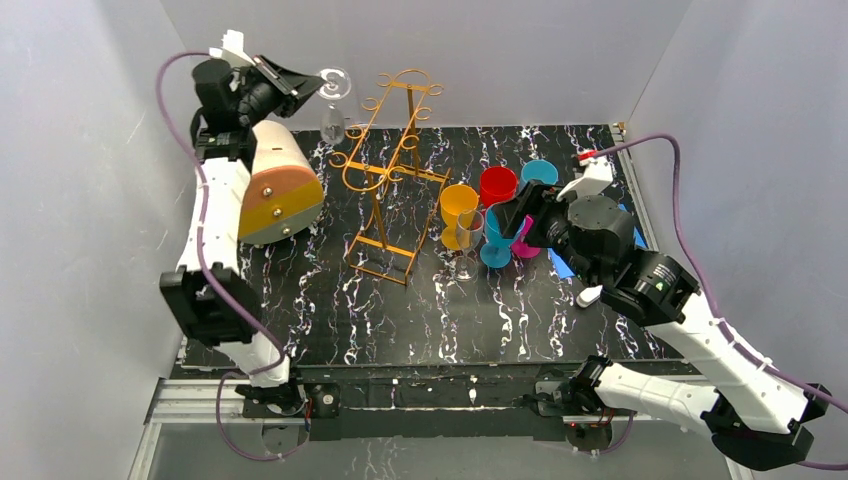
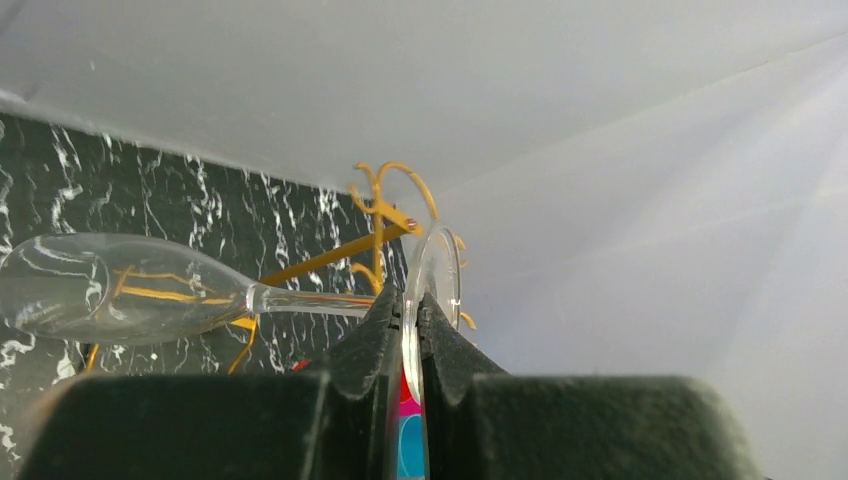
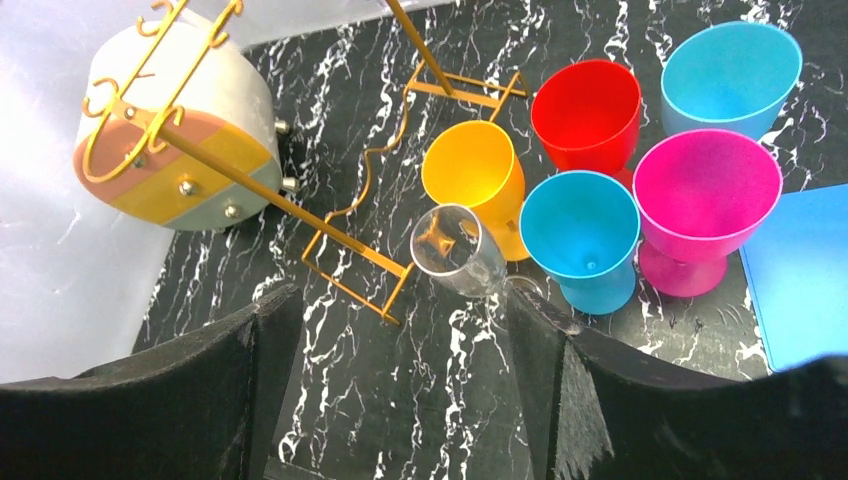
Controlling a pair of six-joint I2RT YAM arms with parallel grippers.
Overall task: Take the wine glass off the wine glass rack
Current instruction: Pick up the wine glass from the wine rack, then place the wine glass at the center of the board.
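Note:
The golden wire wine glass rack [image 1: 385,170] stands at the middle back of the black marbled table. My left gripper [image 1: 308,82] is raised at the back left, shut on the round foot of a clear wine glass [image 1: 333,110]. The glass hangs bowl down, just left of the rack's top scrolls. In the left wrist view the fingers [image 2: 380,335] pinch the foot disc, the wine glass [image 2: 110,290] lies to the left, and the rack [image 2: 385,215] is behind it. My right gripper [image 1: 512,215] is open and empty above the cups; it also shows in the right wrist view [image 3: 400,320].
A cream-and-orange cylindrical box [image 1: 280,190] lies left of the rack. A second clear glass [image 1: 467,240] stands beside yellow [image 1: 458,205], red [image 1: 497,183], cyan [image 1: 538,172], blue [image 1: 495,248] and magenta [image 3: 705,190] cups. A blue mat [image 3: 795,280] lies at the right.

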